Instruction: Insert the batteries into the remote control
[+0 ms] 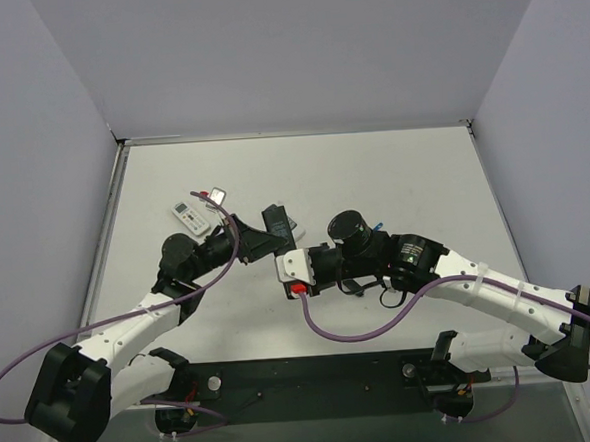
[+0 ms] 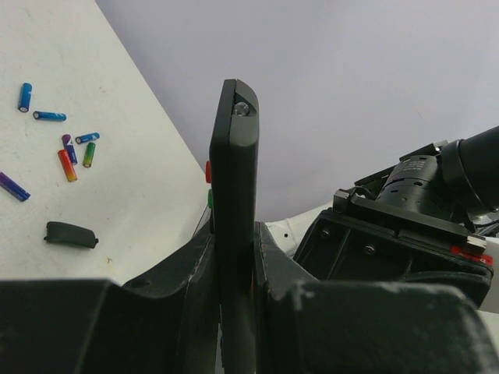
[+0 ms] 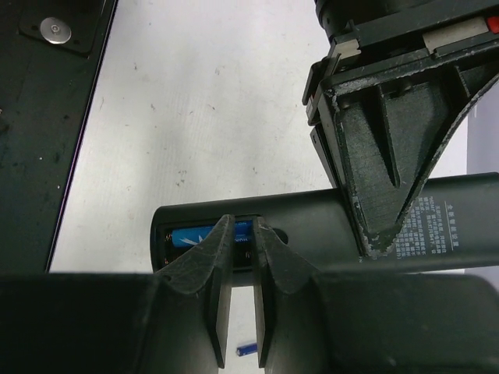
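My left gripper (image 2: pixel 234 257) is shut on the black remote control (image 2: pixel 232 171) and holds it edge-on above the table; it also shows in the top view (image 1: pixel 275 222). In the right wrist view the remote's back (image 3: pixel 312 218) faces me with its battery bay uncovered and a blue battery (image 3: pixel 187 236) inside. My right gripper (image 3: pixel 242 234) has its tips at that bay, fingers a narrow gap apart with nothing between them. Several loose batteries lie on the table: blue (image 2: pixel 49 116), green (image 2: pixel 89 154), red (image 2: pixel 67 165), purple (image 2: pixel 14 187).
The black battery cover (image 2: pixel 70 234) lies on the table near the loose batteries. Another blue battery (image 3: pixel 246 350) lies under the remote. One white remote lies at the back left. The two arms meet closely at mid-table.
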### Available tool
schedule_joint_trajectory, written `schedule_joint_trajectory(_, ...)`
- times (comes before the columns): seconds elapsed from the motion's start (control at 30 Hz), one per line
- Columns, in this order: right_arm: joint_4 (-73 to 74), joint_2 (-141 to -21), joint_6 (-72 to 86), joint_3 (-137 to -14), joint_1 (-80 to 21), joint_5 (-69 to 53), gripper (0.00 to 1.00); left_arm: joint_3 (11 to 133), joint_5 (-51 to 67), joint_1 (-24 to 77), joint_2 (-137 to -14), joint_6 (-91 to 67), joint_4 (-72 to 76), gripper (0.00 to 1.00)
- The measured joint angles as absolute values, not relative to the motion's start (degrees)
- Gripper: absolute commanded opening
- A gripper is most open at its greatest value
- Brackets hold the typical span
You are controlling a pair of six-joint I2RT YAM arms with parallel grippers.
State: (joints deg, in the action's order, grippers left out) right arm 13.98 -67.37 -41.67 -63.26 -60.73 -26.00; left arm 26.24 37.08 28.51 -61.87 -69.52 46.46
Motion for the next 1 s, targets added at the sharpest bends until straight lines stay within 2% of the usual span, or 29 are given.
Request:
schedule_joint_trajectory(0.37, 11.7, -67.3, -41.6, -63.2, -60.7, -26.0, 0.1, 26.2, 36.5, 27.8, -60.7, -71.2, 47.8, 0.0)
schedule_joint_trajectory(0.53, 10.9, -67.3, -41.3, -62.9, -60.7, -26.0, 0.18, 26.2, 36.3, 27.6, -60.2, -70.7, 47.4, 0.0)
schedule_joint_trajectory(0.57, 10.8, -67.3, -41.0, -62.8, -60.7, -26.0, 0.2, 26.2, 36.2, 27.6, -59.8, -70.0, 46.9, 0.0)
schedule_joint_trajectory(0.6, 10.8, -67.3, -40.7, -62.7, -60.7, -26.1, 0.28, 26.2, 36.1, 27.7, -59.4, -69.1, 46.1, 0.0)
schedule_joint_trajectory(0.67, 10.7, -67.3, -39.8, -62.5, -60.8, -26.3, 0.34, 26.2, 35.6, 27.7, -58.1, -67.1, 44.0, 0.0)
schedule_joint_trajectory(0.7, 10.7, -67.2, -39.3, -62.3, -60.8, -26.4, 0.41, 26.2, 34.7, 27.7, -57.1, -65.6, 42.5, 0.0)
schedule_joint_trajectory(0.97, 8.9, -64.8, -32.6, -60.4, -60.3, -25.4, 0.64, 22.9, 30.5, 27.7, -55.0, -56.9, 35.7, 0.0)
schedule_joint_trajectory(1.0, 8.3, -64.1, -31.0, -60.4, -60.0, -24.8, 0.69, 22.3, 30.1, 27.7, -55.1, -56.0, 34.8, 0.0)
